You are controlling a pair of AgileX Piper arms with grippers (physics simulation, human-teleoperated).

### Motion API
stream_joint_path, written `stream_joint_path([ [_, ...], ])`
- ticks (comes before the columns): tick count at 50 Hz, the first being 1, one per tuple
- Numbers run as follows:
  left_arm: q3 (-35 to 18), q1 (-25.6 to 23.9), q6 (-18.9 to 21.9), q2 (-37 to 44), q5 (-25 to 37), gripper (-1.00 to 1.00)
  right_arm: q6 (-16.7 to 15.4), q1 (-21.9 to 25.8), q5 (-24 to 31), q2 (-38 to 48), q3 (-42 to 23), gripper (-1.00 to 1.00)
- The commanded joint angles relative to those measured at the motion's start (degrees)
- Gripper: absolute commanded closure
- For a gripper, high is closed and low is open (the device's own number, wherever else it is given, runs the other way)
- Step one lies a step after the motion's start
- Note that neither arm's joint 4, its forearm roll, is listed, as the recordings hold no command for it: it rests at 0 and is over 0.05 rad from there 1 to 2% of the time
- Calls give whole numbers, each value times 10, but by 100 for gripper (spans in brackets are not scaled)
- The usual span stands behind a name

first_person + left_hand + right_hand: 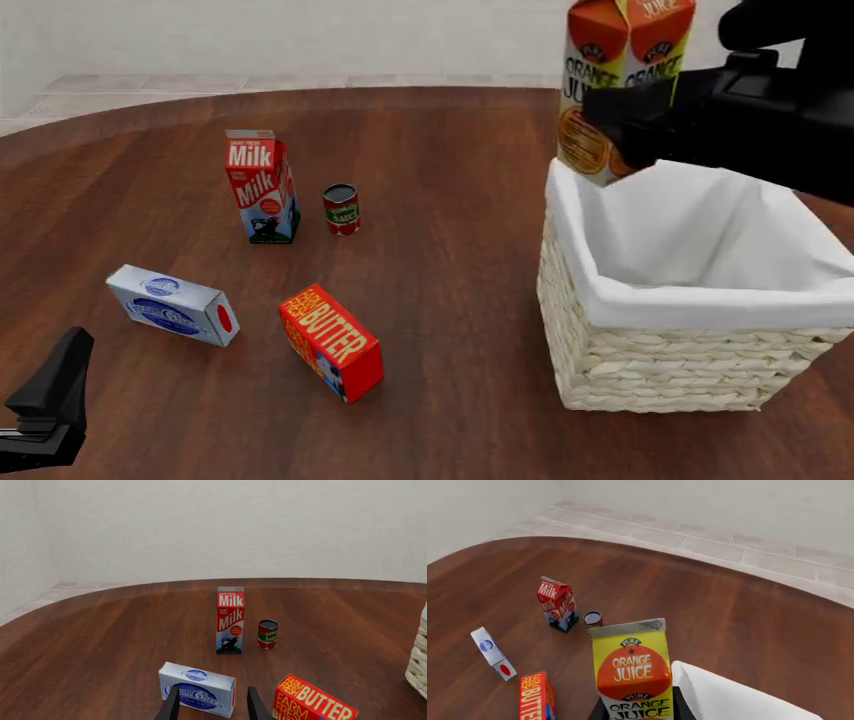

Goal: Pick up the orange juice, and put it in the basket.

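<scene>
The right hand (627, 135) pinches the tall yellow-and-orange gable-top carton (617, 85) lettered "PURE ORANGE JUICE" above the pale woven wicker basket's (667, 365) rim; the left hand (212, 705) is spread.

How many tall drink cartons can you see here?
2. The Milk carton stands upright on the table beside a small can. The orange juice is held up by the right end effector over the basket's far-left corner. None seems hidden.

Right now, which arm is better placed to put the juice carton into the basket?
The right. Its claw already holds the tall yellow-and-orange juice carton above the pale woven wicker basket's far left rim. The left claw sits low at the table's near left, far from both.
</scene>
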Motion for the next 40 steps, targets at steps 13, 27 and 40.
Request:
stream_joint_path([
  [13, 0, 0, 0, 0, 0, -100, -1, -76, 65, -107, 27, 100],
  [27, 0, 0, 0, 0, 0, -100, 7, -115, 69, -144, 72, 100],
  [40, 0, 0, 0, 0, 0, -100, 16, -145, 46, -162, 119, 100],
])
